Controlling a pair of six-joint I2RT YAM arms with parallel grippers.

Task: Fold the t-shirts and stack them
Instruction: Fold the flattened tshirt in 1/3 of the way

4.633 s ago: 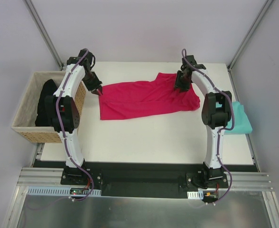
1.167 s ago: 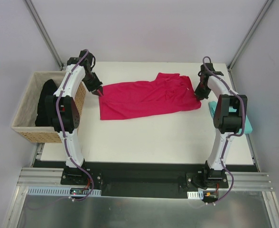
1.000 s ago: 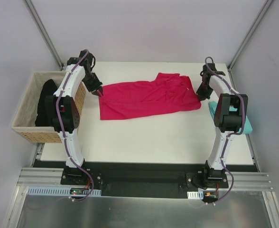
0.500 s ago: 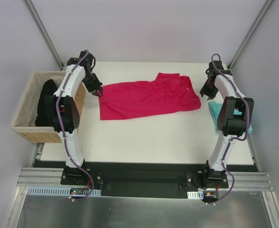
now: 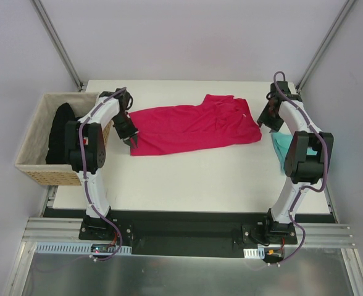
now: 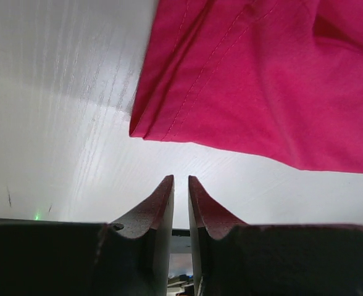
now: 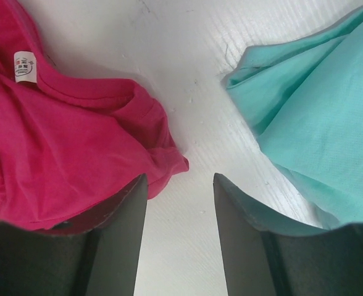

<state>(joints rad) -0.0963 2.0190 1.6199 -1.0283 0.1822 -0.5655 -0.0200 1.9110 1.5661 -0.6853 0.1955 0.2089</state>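
Count on the table: 2 t-shirts, namely 1 crimson-pink shirt and 1 teal shirt. 1 white neck label shows on the pink one. Also 1 wicker basket holding 1 dark cloth item, and 2 arms carrying 2 grippers: left gripper, right gripper.

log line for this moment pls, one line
pink t-shirt: flat on table | teal t-shirt: right edge | left gripper: empty, near hem | right gripper: open, empty

Teal t-shirt mostly hidden behind right arm; neck label print too small to read; dark cloth in basket unidentifiable.
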